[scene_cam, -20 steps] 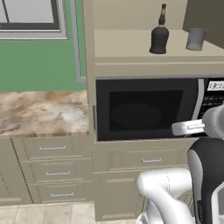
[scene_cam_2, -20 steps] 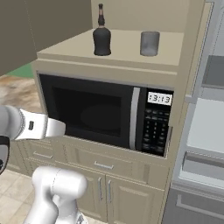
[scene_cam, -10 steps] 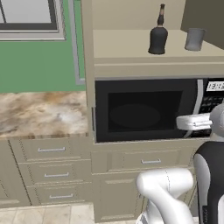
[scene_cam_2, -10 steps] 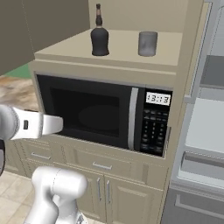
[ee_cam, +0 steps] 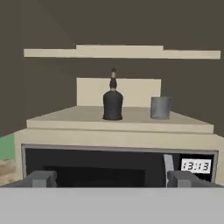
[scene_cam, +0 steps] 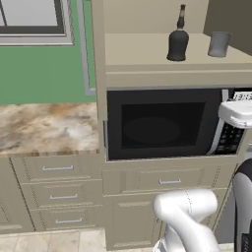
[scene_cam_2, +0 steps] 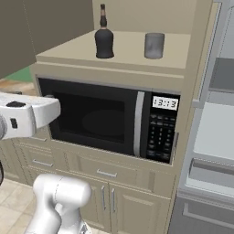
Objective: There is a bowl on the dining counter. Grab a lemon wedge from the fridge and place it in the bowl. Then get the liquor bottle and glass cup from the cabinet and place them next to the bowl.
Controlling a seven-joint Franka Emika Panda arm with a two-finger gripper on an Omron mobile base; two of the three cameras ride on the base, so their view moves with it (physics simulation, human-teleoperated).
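The dark liquor bottle (scene_cam: 178,37) (scene_cam_2: 104,39) (ee_cam: 113,101) stands upright on the open cabinet shelf (scene_cam_2: 132,55) above the microwave. To its right, a short way off, stands the grey glass cup (scene_cam: 219,44) (scene_cam_2: 154,45) (ee_cam: 160,107). My gripper (ee_cam: 111,179) is open, its fingertips (ee_cam: 41,178) spread wide and nothing between them. It hangs in front of the microwave, below the shelf and well short of both things. The bowl and the lemon wedge are out of view.
A black microwave (scene_cam: 157,125) (scene_cam_2: 105,119) fills the niche under the shelf, with drawers (scene_cam: 167,181) below. Dark cabinet doors (scene_cam_2: 32,32) (scene_cam: 231,17) stand swung open at the sides. A marble counter (scene_cam: 44,125) lies left, the fridge (scene_cam_2: 215,137) right.
My arm has risen in front of the microwave, its white link climbing toward the shelf's height. Bottle and cup have not moved.
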